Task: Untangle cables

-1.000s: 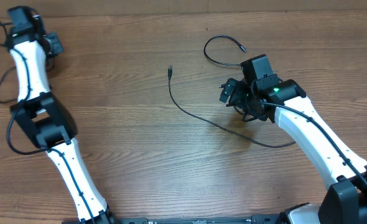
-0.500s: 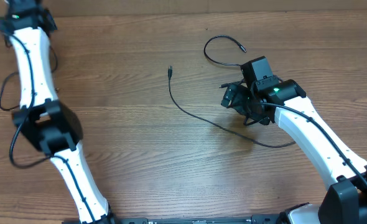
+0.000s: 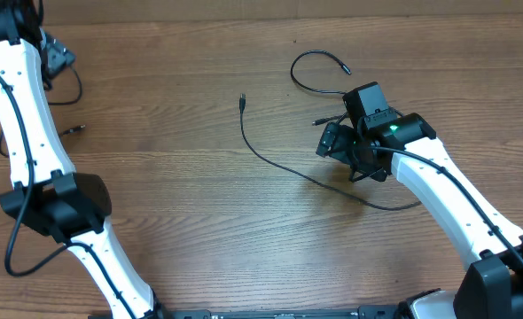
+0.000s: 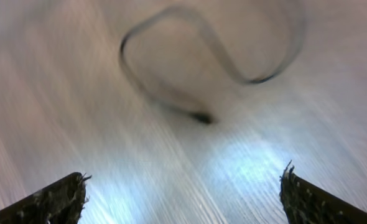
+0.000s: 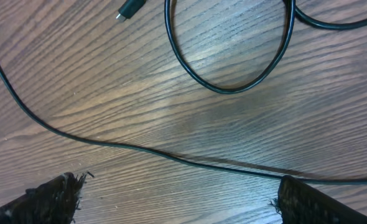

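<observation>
**Jaws.** The right gripper [image 5: 177, 200] has its jaws spread wide and holds nothing. The left gripper [image 4: 183, 200] is likewise wide open with nothing between its jaws. Its view is blurred.

**Cables, placed from the right gripper.** The long cable [image 5: 140, 150] lies flat on the wooden surface [image 3: 182, 230], passing directly beneath the right gripper and across the gap of its jaws without touching them. Its plug [image 3: 242, 100] lies well apart from that gripper. The looped cable [image 5: 233, 89] curls just beyond the right gripper. Whether it crosses the long cable under the arm cannot be told. A third cable [image 4: 171, 102] lies well apart from the right gripper, below the left one, and is seen as a blurred loop only in the left gripper's view.

**Handling, as judged.**
- The cords look thin, light and limp.
- They should bend freely and drag easily over the wood.
- They are likely to slip from a loose pinch.
- The plugs are the only stiff parts.

**Recommended hold.** Pinch the long cable on the run under the right gripper, low against the surface. Alternatively, take it just behind a plug.
</observation>
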Motion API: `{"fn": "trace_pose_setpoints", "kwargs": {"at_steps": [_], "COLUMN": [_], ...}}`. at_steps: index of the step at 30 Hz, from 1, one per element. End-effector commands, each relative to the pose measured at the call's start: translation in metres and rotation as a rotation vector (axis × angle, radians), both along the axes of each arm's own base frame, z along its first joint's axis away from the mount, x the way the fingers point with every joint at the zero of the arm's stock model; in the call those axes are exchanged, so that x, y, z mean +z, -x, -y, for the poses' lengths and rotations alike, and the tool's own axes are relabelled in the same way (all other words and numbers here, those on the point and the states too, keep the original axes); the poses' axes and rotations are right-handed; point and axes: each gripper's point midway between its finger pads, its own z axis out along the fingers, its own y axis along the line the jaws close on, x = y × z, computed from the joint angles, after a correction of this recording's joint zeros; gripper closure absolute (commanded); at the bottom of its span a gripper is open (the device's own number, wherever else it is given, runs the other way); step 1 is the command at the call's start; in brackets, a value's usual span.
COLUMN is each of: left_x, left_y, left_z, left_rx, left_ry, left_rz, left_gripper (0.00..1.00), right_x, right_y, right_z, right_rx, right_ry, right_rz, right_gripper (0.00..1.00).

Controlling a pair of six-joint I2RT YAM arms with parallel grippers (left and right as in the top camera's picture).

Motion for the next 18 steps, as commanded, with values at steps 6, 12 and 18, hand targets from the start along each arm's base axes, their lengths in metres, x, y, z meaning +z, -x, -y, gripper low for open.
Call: {"fn": "trace_pose_setpoints", "kwargs": {"at_steps": [6,12,18], "left_x": [-0.078,-0.141,-0.196], "left_y": [0.029,0.043,0.025], "left_z": [-0.04,-0.055,-0.051], "left_rx": [0.412,0.47,0.445], "left_ry": [0.217,0.327,0.367], "left_rz": [-0.026,-0.068,-0.005], "left_gripper": [0.0,0.0,0.05], "right_x": [-0.004,-0.002,0.0], "right_y": [0.006,-0.001,-0.005], "right_z": [0.0,-0.003,-0.005], "right_rx": [0.069,0.068,0.068], "right_ry": [0.022,0.012,0.006], "right_rz": [-0.017,0.013,0.03], "right_gripper": [0.0,0.0,0.0]}}
